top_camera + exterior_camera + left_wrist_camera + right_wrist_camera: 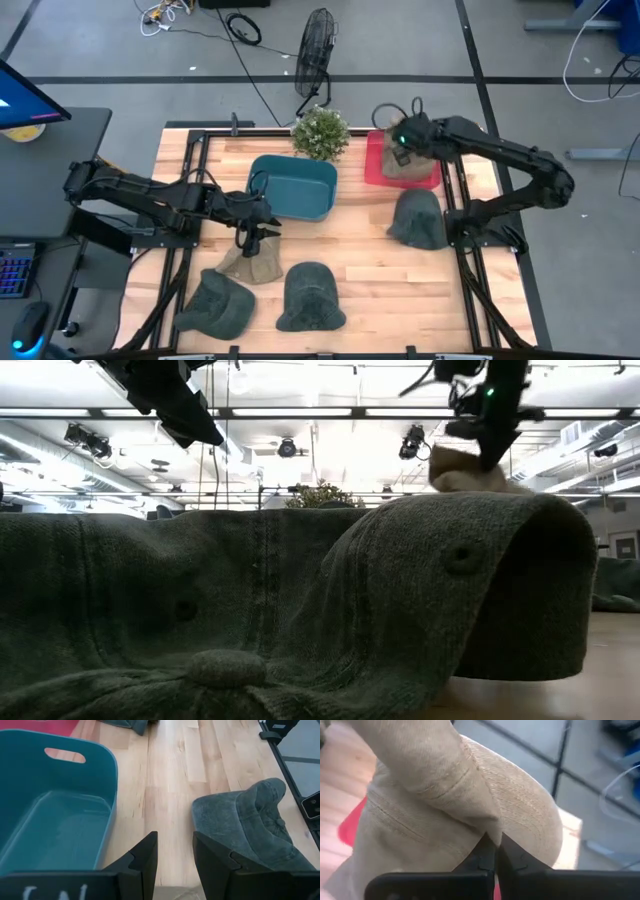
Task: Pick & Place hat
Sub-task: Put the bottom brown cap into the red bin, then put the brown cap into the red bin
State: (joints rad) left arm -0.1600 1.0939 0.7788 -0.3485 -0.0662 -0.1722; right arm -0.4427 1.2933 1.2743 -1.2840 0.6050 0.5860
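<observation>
Clutter nearly everywhere on the wooden desk (350, 245): teal bin (293, 186) in the middle, small green plant (321, 132) just behind it, red tray (376, 165) at the back right. Right end effector (402, 146) above the red tray, pinched tight on a fold of the beige hat (455, 815), with the cloth hanging down around the closed fingers (485, 855). Left end effector (251, 229) just in front of the teal bin, narrowly apart and holding nothing, directly over a second tan hat (252, 263) near the front left. Three dark green hats elsewhere: one (418, 218) to the right of the bin, close to the right arm's base, one (311, 297) at the front centre, one (215, 303) at the front left corner, touching the tan hat. Front-centre green hat filling almost all of the low view, hiding most of the desk there. Black fan (315, 50) and loose cables (243, 28) on the floor beyond the desk.
</observation>
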